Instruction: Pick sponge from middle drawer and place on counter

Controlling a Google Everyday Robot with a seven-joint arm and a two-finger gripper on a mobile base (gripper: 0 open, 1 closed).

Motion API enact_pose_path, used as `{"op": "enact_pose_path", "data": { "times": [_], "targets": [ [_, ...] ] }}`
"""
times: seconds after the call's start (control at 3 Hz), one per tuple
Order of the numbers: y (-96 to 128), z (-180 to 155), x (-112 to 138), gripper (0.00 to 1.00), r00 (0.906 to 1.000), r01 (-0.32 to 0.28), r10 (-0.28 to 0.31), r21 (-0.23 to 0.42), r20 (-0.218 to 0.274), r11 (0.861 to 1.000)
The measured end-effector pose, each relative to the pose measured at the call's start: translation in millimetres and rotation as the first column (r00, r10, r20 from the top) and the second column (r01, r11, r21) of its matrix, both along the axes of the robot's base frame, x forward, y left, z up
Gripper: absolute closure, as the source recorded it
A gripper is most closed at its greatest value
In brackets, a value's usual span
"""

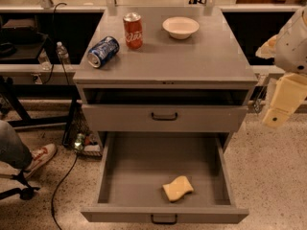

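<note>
Two cans [133, 30] [102, 51], one bowl [180, 27], one sponge [178, 188], two drawers [144, 162] [120, 118], one end effector [274, 118] at the right edge.
</note>
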State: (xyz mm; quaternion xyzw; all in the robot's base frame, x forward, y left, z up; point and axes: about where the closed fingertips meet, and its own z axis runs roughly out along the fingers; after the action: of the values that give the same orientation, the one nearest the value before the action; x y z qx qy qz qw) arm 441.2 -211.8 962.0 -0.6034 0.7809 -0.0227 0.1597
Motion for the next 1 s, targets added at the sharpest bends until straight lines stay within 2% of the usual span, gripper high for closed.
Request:
{"op": "enact_pose_path", "data": {
  "times": [0.33,0.67,1.0],
  "targets": [
    [16.8,-52.8,5.9,0.00,0.9986,-0.017,0.019,0.041,-0.050,0.999],
    [48.2,-156.0,1.2,0.00,0.9872,-0.020,0.041,0.136,-0.154,0.991],
    [48.2,-156.0,1.2,0.00,0.9872,-0.020,0.041,0.136,-0.154,0.991]
  ]
}}
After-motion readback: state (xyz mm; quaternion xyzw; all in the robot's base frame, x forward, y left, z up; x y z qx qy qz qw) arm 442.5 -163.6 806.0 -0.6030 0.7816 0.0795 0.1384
